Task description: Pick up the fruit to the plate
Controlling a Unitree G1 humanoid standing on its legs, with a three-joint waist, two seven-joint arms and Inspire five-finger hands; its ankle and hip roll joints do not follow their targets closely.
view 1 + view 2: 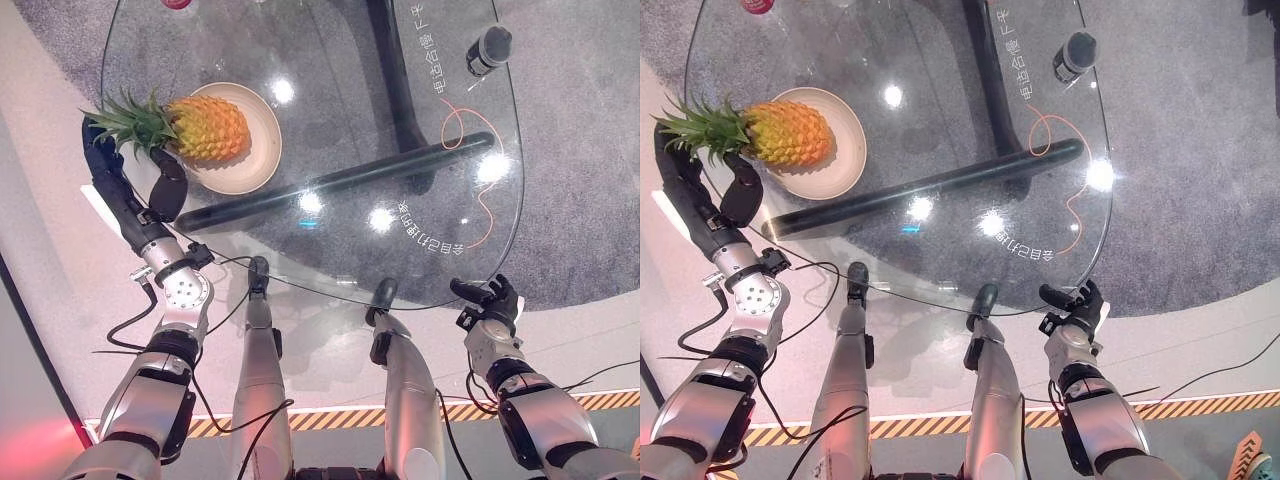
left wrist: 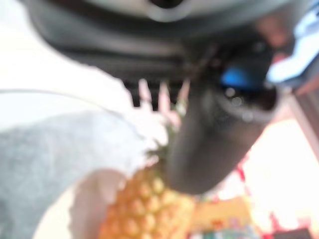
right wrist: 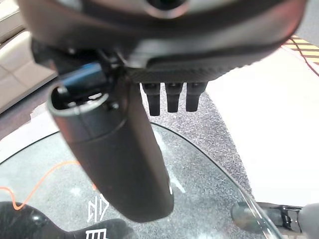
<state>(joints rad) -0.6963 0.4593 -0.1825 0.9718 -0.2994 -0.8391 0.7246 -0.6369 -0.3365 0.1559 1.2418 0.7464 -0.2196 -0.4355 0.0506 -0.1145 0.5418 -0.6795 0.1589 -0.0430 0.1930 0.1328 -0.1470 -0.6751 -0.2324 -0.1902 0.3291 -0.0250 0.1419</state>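
**Pineapple over the plate, hand yet to be drawn clear**

The glass table point(image 1: 330, 120) is seen beyond both hands, its near rim just past the right hand point(image 1: 490, 300), which is held idle well to the right of the left one, fingers loosely bent and nothing in them. The plate point(image 1: 262, 150) stands just beyond the left hand point(image 1: 135, 190), to its right. The pineapple point(image 1: 205, 128) is slanted over that plate, body above the dish, leafy crown point(image 1: 125, 120) overhanging the rim toward the left hand. The crown end is bracketed by the left hand's thumb and fingers; whether it is gripped or merely flanked cannot be told. The placing is still under way; what is left is any setting down and letting go still to be made, and the drawing clear.
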